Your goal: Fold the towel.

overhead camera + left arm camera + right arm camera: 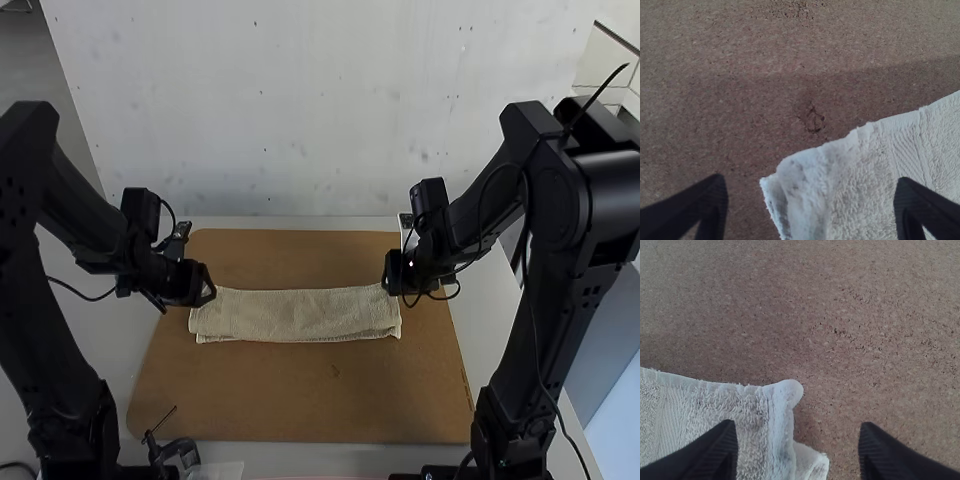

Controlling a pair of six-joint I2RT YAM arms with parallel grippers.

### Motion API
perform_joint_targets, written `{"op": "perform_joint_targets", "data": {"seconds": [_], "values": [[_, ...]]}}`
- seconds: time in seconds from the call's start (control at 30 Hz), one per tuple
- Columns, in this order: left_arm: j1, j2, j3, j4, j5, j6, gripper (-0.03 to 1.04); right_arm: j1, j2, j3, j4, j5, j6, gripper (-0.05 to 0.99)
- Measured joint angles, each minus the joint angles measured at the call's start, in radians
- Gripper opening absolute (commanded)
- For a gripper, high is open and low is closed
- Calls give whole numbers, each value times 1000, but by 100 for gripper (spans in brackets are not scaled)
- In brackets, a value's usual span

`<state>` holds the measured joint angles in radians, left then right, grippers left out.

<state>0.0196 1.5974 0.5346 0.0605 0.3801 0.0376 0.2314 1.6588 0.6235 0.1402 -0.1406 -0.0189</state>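
The beige towel (295,315) lies folded in a long, narrow strip across the board, its layers slightly offset at the near edge. At the strip's left end is my left gripper (208,290); my right gripper (392,284) is at the right end, by the far corner. In the left wrist view, my left gripper (810,207) is open, with a folded corner of the towel (845,185) between and below its fingers. In the right wrist view, my right gripper (799,450) stands open over the towel's end (750,415), where a second layer pokes out beside the upper one.
A brown cork board (300,400) lies under the towel on a white table (100,350). Board surface stretches in front of and behind the strip. A small black device with a cable (175,452) is at the near left edge of the board.
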Motion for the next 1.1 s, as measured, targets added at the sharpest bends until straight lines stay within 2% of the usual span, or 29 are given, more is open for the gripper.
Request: {"op": "perform_joint_targets", "data": {"seconds": [0.07,0.3,0.37,0.43,0.63,0.87,0.97,1.1], "values": [[2,-13,0,0,2,-1,85,-6,-2,3,-38,0,-3,66],[38,-203,0,56,2,-18,86,-44,-65,48,-222,2,-26,66],[46,-254,0,66,-10,-24,91,-58,-68,63,-301,-24,-32,66],[46,-323,-16,114,-37,-36,91,-84,-45,85,-350,-78,-37,66],[46,-348,-55,132,-59,-43,91,-103,45,99,-346,-160,-38,66],[45,-388,-74,138,-66,-43,91,-126,125,126,-294,-219,-27,65],[45,-388,-77,138,-66,-43,91,-132,135,128,-276,-229,-18,55],[46,-396,-88,134,-66,-43,91,-146,166,139,-242,-253,-11,54]]}}
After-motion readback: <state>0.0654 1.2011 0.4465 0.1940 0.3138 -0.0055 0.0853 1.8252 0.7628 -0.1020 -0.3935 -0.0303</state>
